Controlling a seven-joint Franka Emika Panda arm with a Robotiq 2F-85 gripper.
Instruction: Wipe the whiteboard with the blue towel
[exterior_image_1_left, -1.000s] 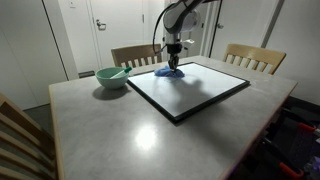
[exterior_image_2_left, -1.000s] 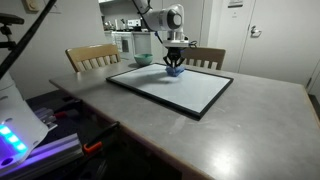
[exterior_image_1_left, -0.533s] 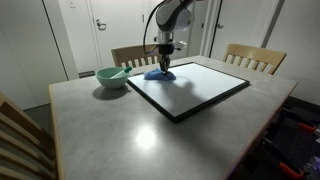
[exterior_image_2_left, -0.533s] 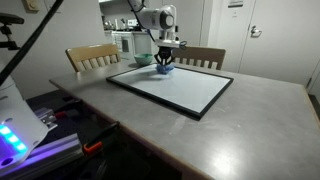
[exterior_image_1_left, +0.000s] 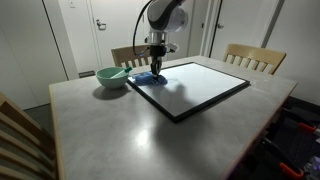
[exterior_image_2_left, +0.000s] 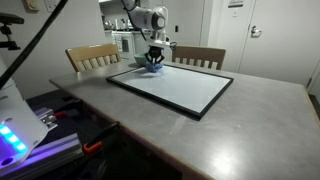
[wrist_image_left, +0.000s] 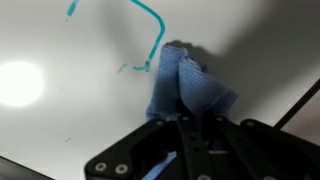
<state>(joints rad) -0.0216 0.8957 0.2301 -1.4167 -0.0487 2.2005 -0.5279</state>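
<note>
1. My gripper (exterior_image_1_left: 155, 68) points straight down, its jaws pinched tight on the blue towel (exterior_image_1_left: 149, 77). Gripping the bunched top lets the loose cloth spread underneath.
2. The towel sits on the whiteboard (exterior_image_1_left: 205, 85), at the corner nearest the bowl (exterior_image_1_left: 111, 77). It looks pressed to the surface, which I judge is the contact wiping needs.
3. The whiteboard lies flat on the table (exterior_image_1_left: 110, 130), so coming in from above makes sense. The bowl stands off the board, just beside its edge and out of the wiping path.
4. Only the wrist view shows the teal marker line (wrist_image_left: 150, 25), which runs up to the towel's edge. In both exterior views the ink is too small to see.
5. The wrist view also shows the black frame (wrist_image_left: 300, 100) near the towel, so there is little room that way.
6. The exterior views give what the wrist view cannot: where the towel sits on the whole board, the mostly bare white surface, and the chairs (exterior_image_1_left: 250, 57) behind the table.
7. My judgement is that wiping is under way and the marker line is not yet cleared.
</note>
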